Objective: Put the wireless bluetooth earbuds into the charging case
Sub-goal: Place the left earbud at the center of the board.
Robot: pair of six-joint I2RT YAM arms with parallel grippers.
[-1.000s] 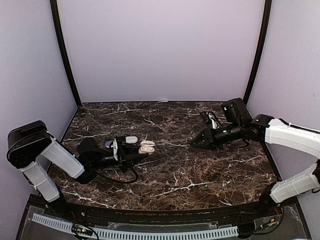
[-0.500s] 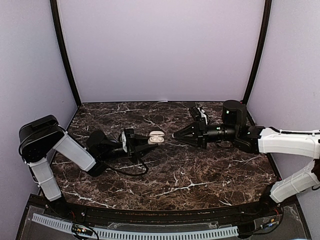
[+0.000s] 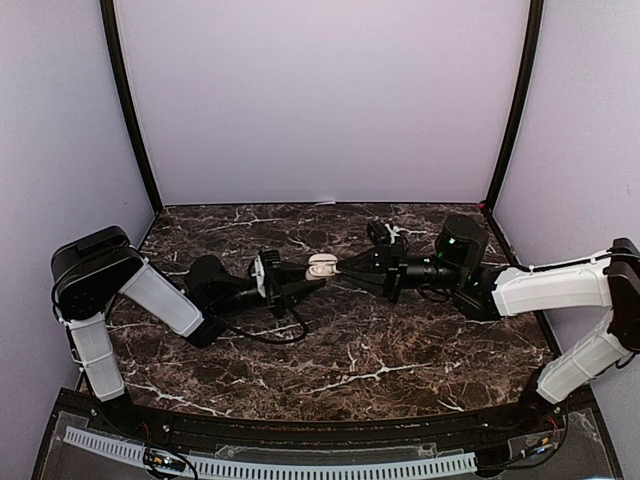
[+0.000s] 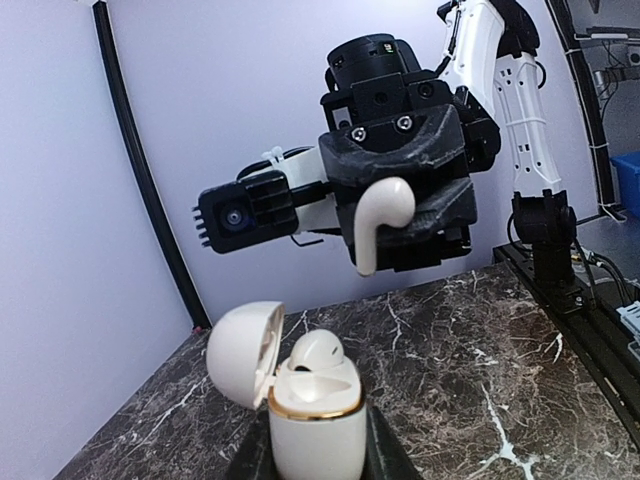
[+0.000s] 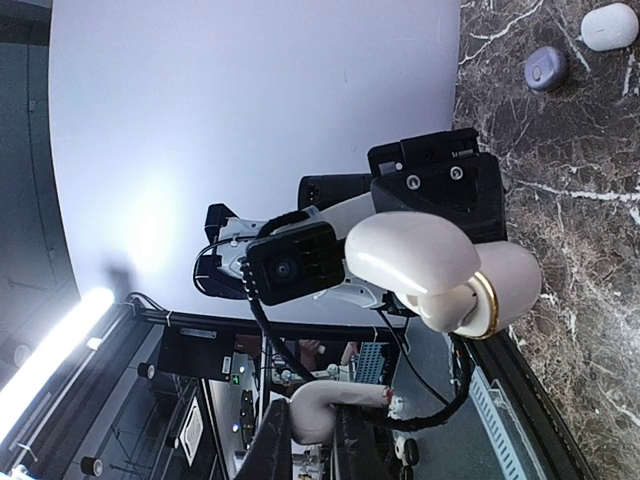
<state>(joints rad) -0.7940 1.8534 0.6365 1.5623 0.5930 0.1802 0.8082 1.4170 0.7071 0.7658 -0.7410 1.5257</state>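
My left gripper is shut on a cream charging case with a gold rim, held off the table with its lid open. One cream earbud sits in the case. My right gripper is shut on a second cream earbud, seen in the left wrist view hanging just above and beyond the case. In the top view the case is at mid-table, between the left gripper and the right gripper, which face each other tip to tip.
In the right wrist view a dark lavender earbud case and a white case lie on the marble table at the back. A lilac backdrop with black corner posts surrounds the table.
Both arms have moved toward the table's middle. The left gripper carried the open case right and up; the right gripper swung left with the earbud until it faces the case.
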